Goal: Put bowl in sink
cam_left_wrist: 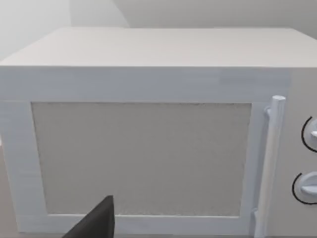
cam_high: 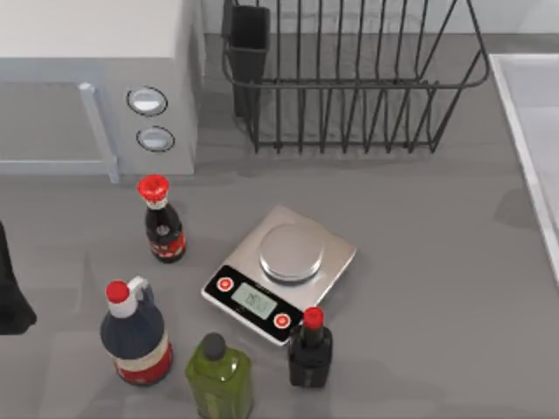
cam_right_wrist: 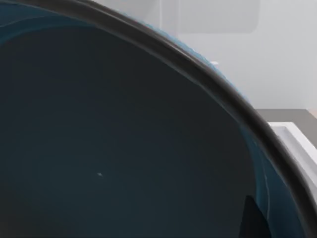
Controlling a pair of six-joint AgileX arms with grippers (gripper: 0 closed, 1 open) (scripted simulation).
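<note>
Right gripper's grasp on the bowl (cam_right_wrist: 124,148) cannot be told; bowl seen close against its wrist camera. Sink (cam_high: 524,113) at table's right edge, nearer right arm. Left arm (cam_high: 10,288) parked at left edge.

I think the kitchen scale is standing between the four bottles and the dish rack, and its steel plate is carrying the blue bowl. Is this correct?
Not quite. The top view shows the scale's steel plate bare. The bowl appears close up in the right wrist view, with the sink's rim beyond it. The scale does stand between the bottles and the dish rack.
</note>
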